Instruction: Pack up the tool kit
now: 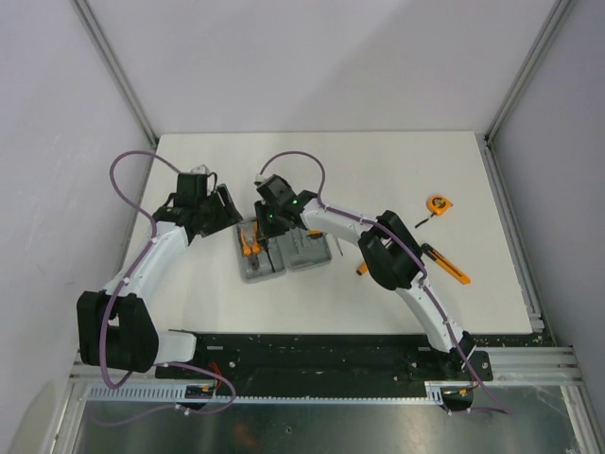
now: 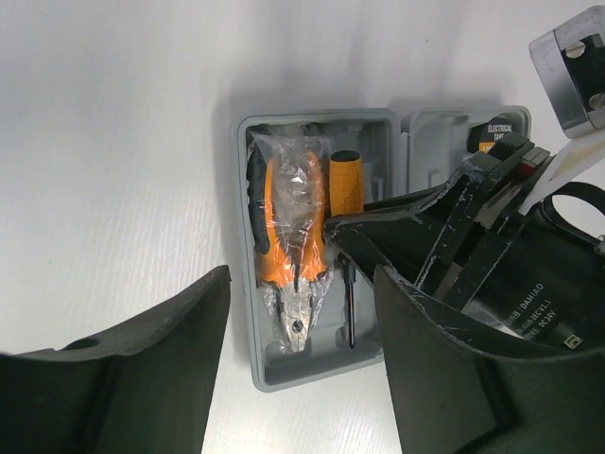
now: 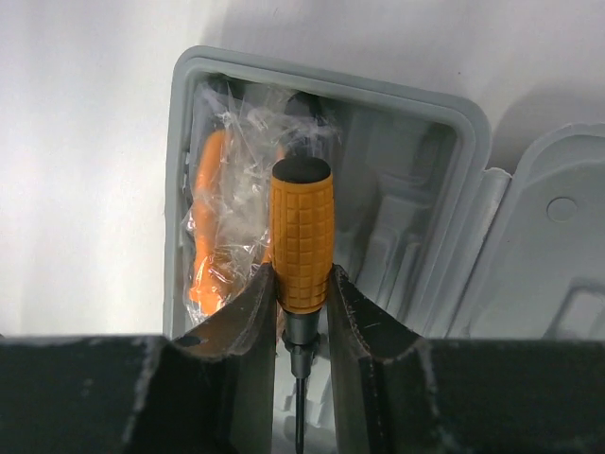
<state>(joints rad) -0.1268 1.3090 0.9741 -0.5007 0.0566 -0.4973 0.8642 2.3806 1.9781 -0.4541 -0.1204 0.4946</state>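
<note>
Right gripper (image 3: 302, 288) pinches a screwdriver (image 3: 302, 232) at the open case (image 3: 180, 189) on the tabletop (image 1: 397, 161).
The right arm bends down over the case's left half, beside the wrapped pliers (image 2: 288, 218); the left gripper (image 1: 225, 212) hangs spread just left of the case.

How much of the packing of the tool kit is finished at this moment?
Done: the wrapped pliers lie in the open case. In hand: the right pincer grips a screwdriver, held in the case beside them; the left pincer hangs open next to the case. Left: the tape measure and a long orange tool lie out on the table, and the case is not yet closed.
</note>
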